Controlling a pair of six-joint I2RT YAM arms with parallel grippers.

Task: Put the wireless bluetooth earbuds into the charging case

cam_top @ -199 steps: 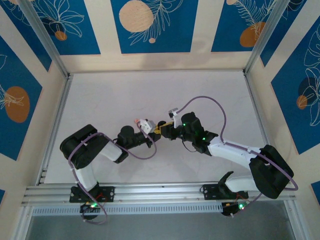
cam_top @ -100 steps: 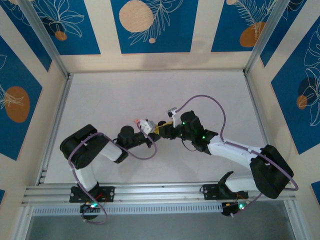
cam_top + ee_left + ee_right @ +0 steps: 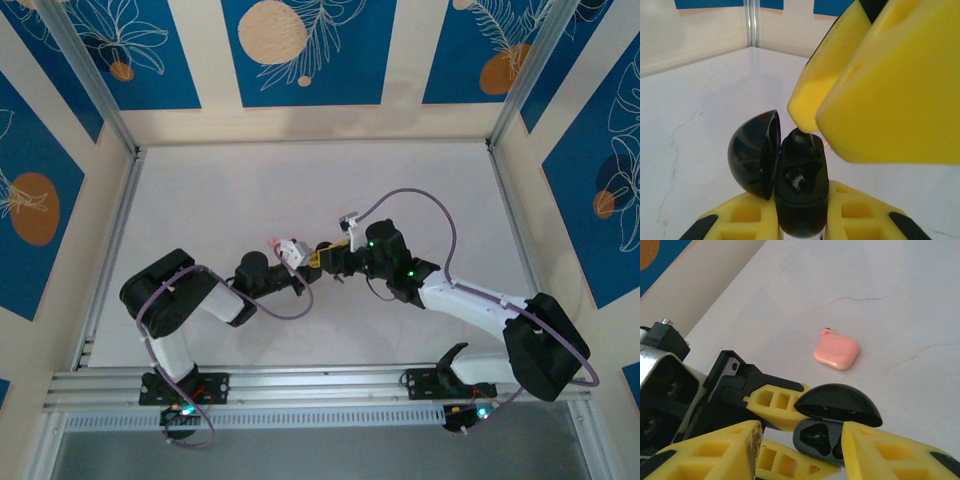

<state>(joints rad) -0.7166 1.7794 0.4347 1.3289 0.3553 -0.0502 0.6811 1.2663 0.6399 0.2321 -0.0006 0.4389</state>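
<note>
In the left wrist view the right gripper's fingers (image 3: 880, 90) are big yellow blurs, cut off at the top and right edges. They hide the top of the dark bit (image 3: 801, 140) in the black case (image 3: 800, 200), whose bottom is just inside the picture. The nub (image 3: 826, 330) on the pink case (image 3: 836, 349) is too small to tell.

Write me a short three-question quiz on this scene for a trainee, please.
1. True or false: the black charging case has its lid shut.
2. The left gripper is: A open; B shut on the black charging case.
3. Fill in: the pink case lies on the ___.
Key: 1 false, the lid stands open; 2 B; 3 table.
</note>
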